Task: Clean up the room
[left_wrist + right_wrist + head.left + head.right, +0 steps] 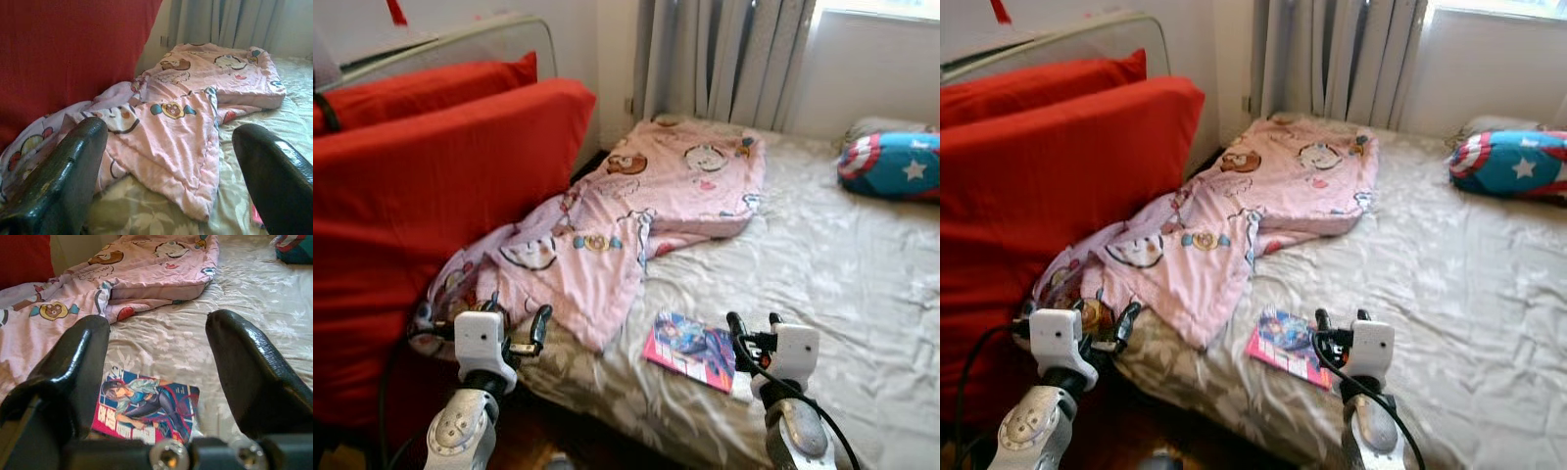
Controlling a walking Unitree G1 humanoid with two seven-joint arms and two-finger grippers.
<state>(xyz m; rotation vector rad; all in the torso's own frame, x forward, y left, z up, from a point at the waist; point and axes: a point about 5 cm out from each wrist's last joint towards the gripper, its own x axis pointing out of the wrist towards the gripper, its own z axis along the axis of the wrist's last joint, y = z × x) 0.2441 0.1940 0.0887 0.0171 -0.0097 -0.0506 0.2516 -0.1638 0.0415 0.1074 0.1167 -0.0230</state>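
Note:
A colourful comic book (691, 350) lies flat near the front edge of the bed (842, 264). My right gripper (756, 331) hovers open just in front of it; the right wrist view has the comic book (146, 406) between the two black fingers (78, 367). A crumpled pink cartoon blanket (626, 215) spreads from the bed's head to its left front corner. My left gripper (517, 324) is open at that corner, just before the blanket's hanging edge (166, 142).
Big red cushions (421, 206) lean against the bed's left side. A blue, red and white star pillow (891, 164) lies at the far right. Grey curtains (724, 59) hang behind the bed. Dark wooden floor (533, 446) lies below my arms.

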